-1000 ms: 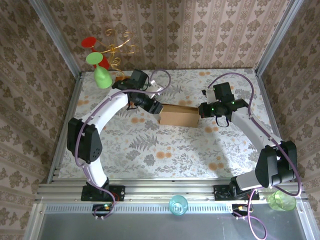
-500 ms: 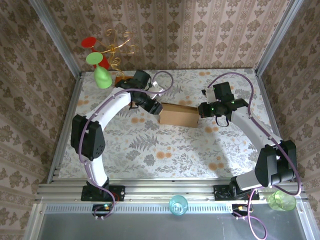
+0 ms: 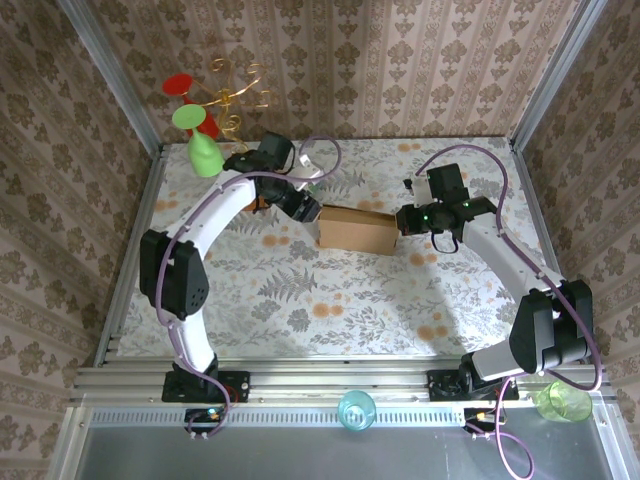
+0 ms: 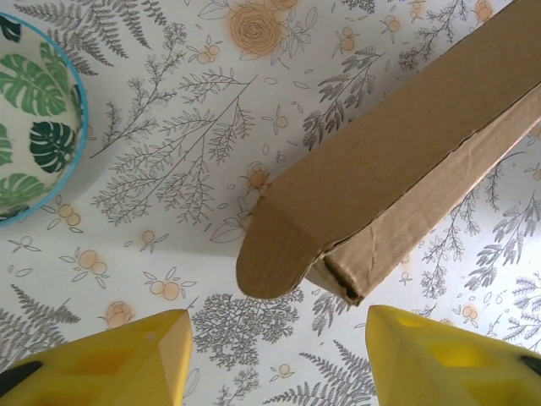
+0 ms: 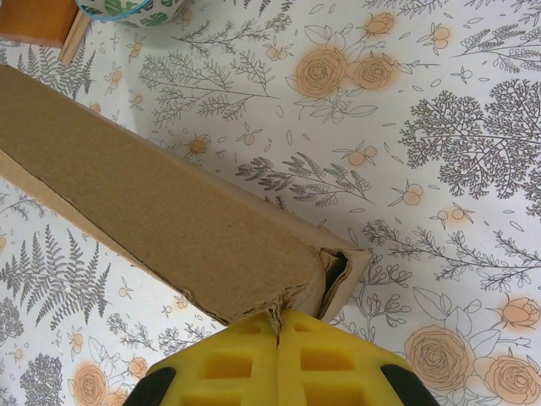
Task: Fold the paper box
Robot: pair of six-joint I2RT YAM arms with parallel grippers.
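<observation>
At the table's (image 3: 300, 300) middle, from above: found the paper box (image 3: 355, 231) lying closed, left gripper (image 3: 308, 211) at its left end, right gripper (image 3: 402, 222) at its right end.

From the left wrist: saw the left gripper (image 4: 275, 328) spread apart, clear of the paper box (image 4: 397, 165) and its rounded flap; leaf-print bowl (image 4: 34, 127) nearby.

From the right wrist: saw the right gripper (image 5: 277, 337) pressed together, tips touching the corner of the paper box (image 5: 169, 228).

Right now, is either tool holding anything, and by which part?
Right tool is shut on the paper box, apparently pinching a wall edge at its end corner. Left tool is open, holding nothing.
</observation>
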